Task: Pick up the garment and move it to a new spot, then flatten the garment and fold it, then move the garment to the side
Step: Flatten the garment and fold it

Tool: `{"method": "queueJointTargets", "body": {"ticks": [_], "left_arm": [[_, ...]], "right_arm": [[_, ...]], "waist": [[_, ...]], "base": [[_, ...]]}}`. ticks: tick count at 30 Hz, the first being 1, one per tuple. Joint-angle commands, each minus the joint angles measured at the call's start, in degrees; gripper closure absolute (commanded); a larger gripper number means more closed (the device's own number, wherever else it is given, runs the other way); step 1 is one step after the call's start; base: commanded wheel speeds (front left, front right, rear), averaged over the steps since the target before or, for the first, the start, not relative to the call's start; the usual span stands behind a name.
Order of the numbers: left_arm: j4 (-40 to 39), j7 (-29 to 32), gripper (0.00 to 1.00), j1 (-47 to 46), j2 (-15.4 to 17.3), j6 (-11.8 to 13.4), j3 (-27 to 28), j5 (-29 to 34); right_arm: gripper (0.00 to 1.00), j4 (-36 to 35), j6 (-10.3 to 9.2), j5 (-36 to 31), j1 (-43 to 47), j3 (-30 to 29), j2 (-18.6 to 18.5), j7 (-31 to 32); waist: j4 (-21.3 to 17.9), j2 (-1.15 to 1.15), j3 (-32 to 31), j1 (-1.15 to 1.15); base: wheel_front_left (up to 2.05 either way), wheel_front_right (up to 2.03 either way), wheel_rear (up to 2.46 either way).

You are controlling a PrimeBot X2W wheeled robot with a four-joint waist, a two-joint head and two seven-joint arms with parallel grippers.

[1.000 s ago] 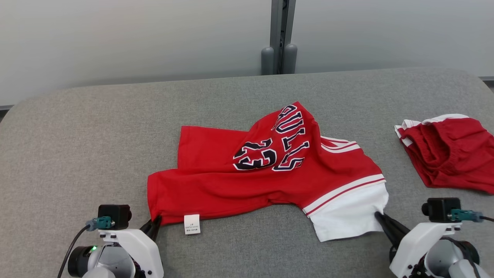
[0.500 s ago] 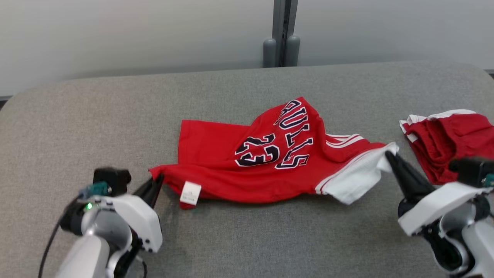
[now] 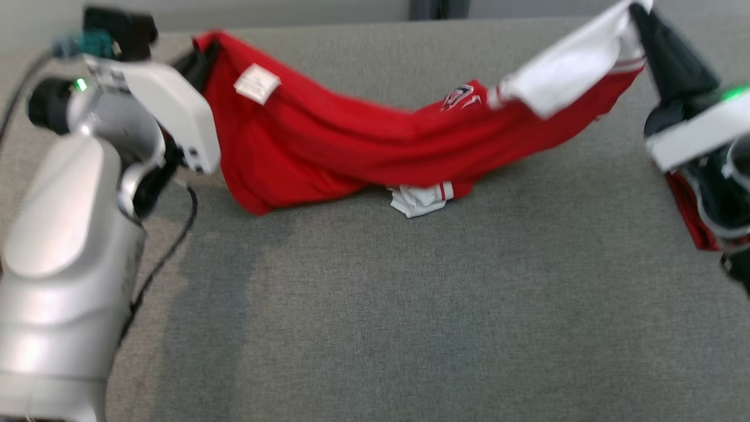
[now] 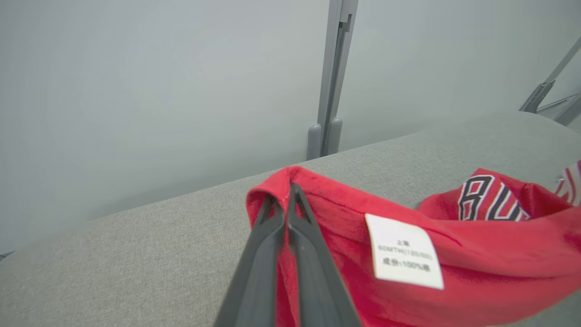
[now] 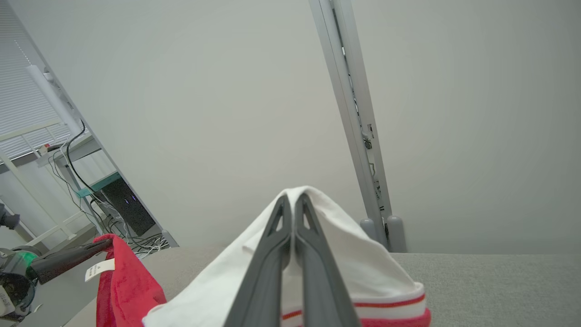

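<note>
Against the frame of half a second earlier, the garment is no longer spread mostly flat with its lettering upward: it is raised off the grey padded surface and strung between the two grippers (the head camera has itself tilted, so the shift of the whole scene is not counted as movement). On the left, the left gripper is closed on the red hem corner, its fingers pressed together over a fold of cloth in the left wrist view, and the white label is seen just beside them. In the middle the cloth sags, and a small white-and-red cuff is touching the surface beneath the lowest part. On the right, the right gripper is clamped on the white panel of the garment. A second red garment is largely hidden behind the right arm. A grey post is seen beyond the surface's far edge.
</note>
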Motion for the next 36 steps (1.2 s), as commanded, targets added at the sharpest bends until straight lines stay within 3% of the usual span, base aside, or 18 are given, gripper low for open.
{"method": "queueJointTargets", "body": {"ticks": [1, 13, 23, 29, 36], "left_arm": [[1.6, 0.0, 1.00, -3.9, 0.2, -0.4, -0.4, 0.4], [14.0, -4.1, 1.00, -31.2, 1.4, 0.2, -1.7, 4.2], [23.7, -11.5, 1.00, -47.2, 2.4, 2.2, -5.3, 10.8], [27.9, -15.5, 1.00, -51.4, 0.9, 3.4, -6.1, 11.5], [33.2, -16.3, 1.00, -48.8, -0.8, 2.2, -6.3, 9.6]], "right_arm": [[1.00, 1.2, 0.02, 1.4, -3.8, 0.7, -0.9, -0.3], [1.00, 11.4, 0.01, 2.2, -32.7, 6.6, -6.0, -2.1], [1.00, 20.5, 0.00, 3.9, -51.9, 7.6, -6.1, -5.3], [1.00, 22.6, 0.00, 3.7, -57.3, 10.0, -5.6, -8.8], [1.00, 21.5, 0.01, 5.2, -55.5, 14.6, -4.9, -10.2]], "waist": [[-0.5, 0.00, 4.3, 0.00], [-0.6, 0.00, 15.4, 0.00], [-1.1, 0.00, 19.6, 0.00], [-1.0, 0.00, 18.9, 0.00], [-0.7, 0.00, 15.6, 0.00]], "base": [[0.00, 0.00, 0.00], [0.00, 0.00, 0.00], [0.00, 0.00, 0.00], [0.00, 0.00, 0.00], [0.00, 0.00, 0.00]]}}
